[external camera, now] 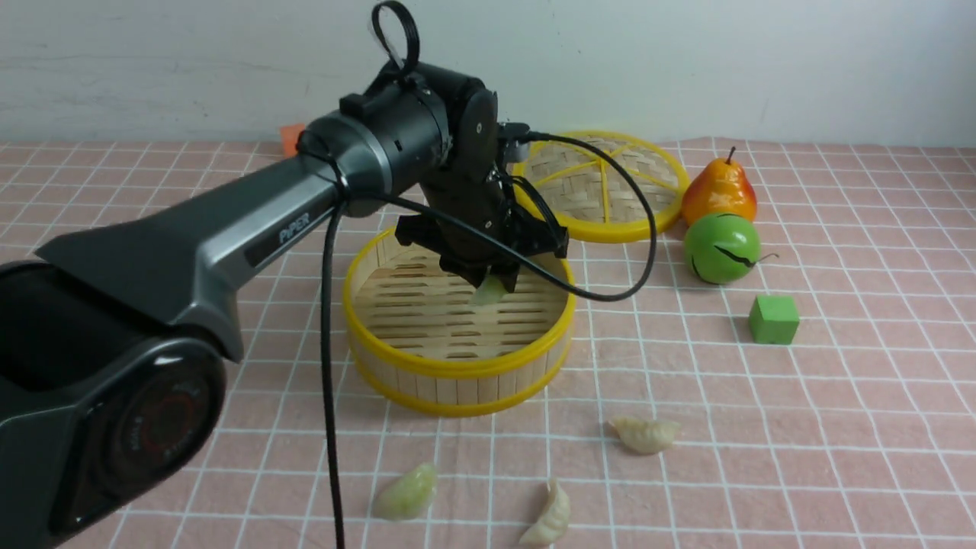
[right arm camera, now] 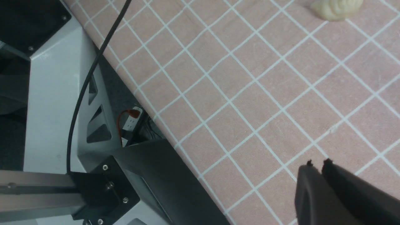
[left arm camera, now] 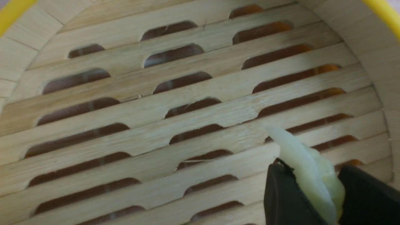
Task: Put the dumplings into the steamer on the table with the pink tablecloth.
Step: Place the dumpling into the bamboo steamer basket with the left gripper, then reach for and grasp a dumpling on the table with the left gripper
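The steamer (external camera: 457, 370) stands mid-table on the pink tablecloth (external camera: 839, 427). My left gripper (external camera: 492, 286) reaches down inside it, shut on a pale green dumpling (external camera: 489, 291). In the left wrist view that dumpling (left arm camera: 307, 168) is pinched in the left gripper (left arm camera: 311, 175) just above the slatted floor (left arm camera: 187, 125). Three dumplings lie on the cloth in front of the steamer: a green one (external camera: 406, 493) and two cream ones (external camera: 550, 517) (external camera: 646, 433). My right gripper (right arm camera: 318, 163) hovers shut and empty over the cloth near the table edge, far from a cream dumpling (right arm camera: 337, 7).
The woven steamer lid (external camera: 602, 187) lies behind the steamer. A pear (external camera: 719, 191), a green round fruit (external camera: 721, 248) and a green cube (external camera: 774, 319) sit to the right. The left arm's black cable (external camera: 329, 381) hangs past the steamer's left side.
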Tool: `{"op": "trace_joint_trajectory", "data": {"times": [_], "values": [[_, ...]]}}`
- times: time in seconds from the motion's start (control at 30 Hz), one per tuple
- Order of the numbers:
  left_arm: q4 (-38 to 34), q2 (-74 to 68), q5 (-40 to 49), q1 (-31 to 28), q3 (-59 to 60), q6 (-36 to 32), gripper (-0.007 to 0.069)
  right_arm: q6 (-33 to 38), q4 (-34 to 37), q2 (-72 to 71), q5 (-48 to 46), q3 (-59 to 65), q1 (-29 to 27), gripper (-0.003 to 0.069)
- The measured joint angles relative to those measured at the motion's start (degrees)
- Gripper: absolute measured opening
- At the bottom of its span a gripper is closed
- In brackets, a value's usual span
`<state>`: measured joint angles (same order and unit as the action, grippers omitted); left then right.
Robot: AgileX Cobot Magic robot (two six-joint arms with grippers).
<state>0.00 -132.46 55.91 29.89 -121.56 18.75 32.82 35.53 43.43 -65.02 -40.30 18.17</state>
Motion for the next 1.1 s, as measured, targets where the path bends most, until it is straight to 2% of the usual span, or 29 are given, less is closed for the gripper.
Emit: {"op": "trace_joint_trajectory", "data": {"times": [0.17,0.37,0.47,0.67,0.77,0.93,1.1], "values": [[0.0,-2.4,-1.51,0.0,-0.11,0.48,0.0206,0.0,-0.94,-0.45,0.0,0.0,0.0,0.0054],[0.0,-3.23,-2.21,0.0,-0.3,0.63,0.0311,0.0,-1.46,-0.45,1.95,0.0,0.0,0.0062],[0.0,-3.23,0.41,0.0,-1.68,0.63,0.0364,0.0,-1.57,-0.45,2.8,0.0,0.0,0.0067],[1.09,0.64,12.63,0.0,-8.29,-1.89,0.038,0.15,-1.56,-0.45,5.17,0.0,0.0,0.0076],[1.17,6.05,14.48,0.0,-8.6,-3.53,0.0379,0.2,-1.56,-0.45,7.82,0.0,0.0,0.0079],[1.17,14.54,14.83,0.0,-3.46,-5.24,0.0381,0.2,-1.44,-0.45,11.88,0.0,0.0,0.0083],[1.17,26.79,15.03,0.0,16.0,-8.34,0.0382,0.24,-0.93,-0.45,14.19,0.0,0.0,0.0088]]}}
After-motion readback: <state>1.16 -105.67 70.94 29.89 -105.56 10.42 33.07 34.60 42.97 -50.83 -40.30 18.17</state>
